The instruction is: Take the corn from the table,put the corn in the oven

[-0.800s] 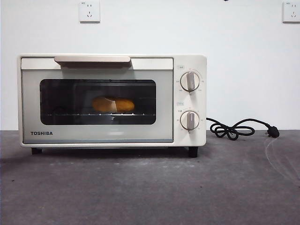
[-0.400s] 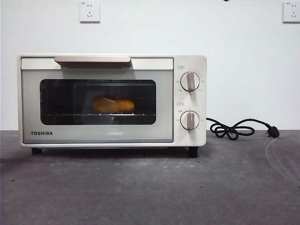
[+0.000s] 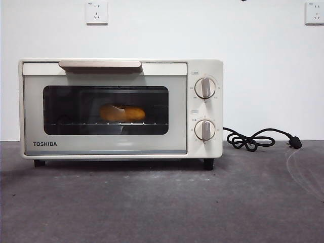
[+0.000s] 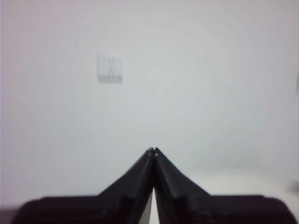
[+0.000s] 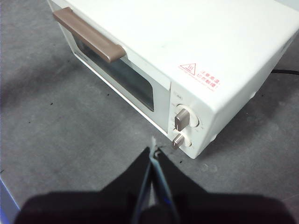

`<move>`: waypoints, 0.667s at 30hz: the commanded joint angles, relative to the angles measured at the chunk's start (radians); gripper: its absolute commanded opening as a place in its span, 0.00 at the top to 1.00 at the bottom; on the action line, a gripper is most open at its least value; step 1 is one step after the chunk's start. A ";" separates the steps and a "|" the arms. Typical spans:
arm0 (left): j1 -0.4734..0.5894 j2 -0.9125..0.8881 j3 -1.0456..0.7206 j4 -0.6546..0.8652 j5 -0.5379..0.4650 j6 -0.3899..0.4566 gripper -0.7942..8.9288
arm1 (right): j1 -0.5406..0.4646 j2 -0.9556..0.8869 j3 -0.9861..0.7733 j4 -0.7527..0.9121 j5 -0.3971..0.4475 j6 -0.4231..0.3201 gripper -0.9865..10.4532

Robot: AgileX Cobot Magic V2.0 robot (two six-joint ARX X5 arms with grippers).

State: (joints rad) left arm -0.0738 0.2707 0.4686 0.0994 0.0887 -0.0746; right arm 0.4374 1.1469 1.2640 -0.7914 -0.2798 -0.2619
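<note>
From my front camera, bare grey surface up close. On it stands the Toshiba toaster oven, door closed, bar handle on top edge. Corn lies on the wire rack inside, seen through the dark glass. Black cord coils on the surface just right of the oven. My right claw hangs above the oven's knob end, jaws pressed together, holding nothing. My left claw likewise closed and empty, facing the white wall with a socket.
</note>
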 commanded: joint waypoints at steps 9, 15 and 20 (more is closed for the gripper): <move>0.023 -0.208 -0.385 -0.074 -0.002 0.131 0.92 | 0.000 0.003 0.001 0.005 0.000 -0.003 0.92; 0.025 -0.264 -0.459 -0.252 0.001 0.114 0.92 | 0.000 0.003 0.001 0.004 0.000 -0.003 0.92; 0.035 -0.264 -0.459 -0.273 -0.003 0.103 0.92 | -0.001 0.003 0.001 0.005 0.004 -0.003 0.92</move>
State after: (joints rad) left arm -0.0448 0.0082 0.0174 -0.1787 0.0879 0.0338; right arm 0.4374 1.1473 1.2640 -0.7910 -0.2771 -0.2619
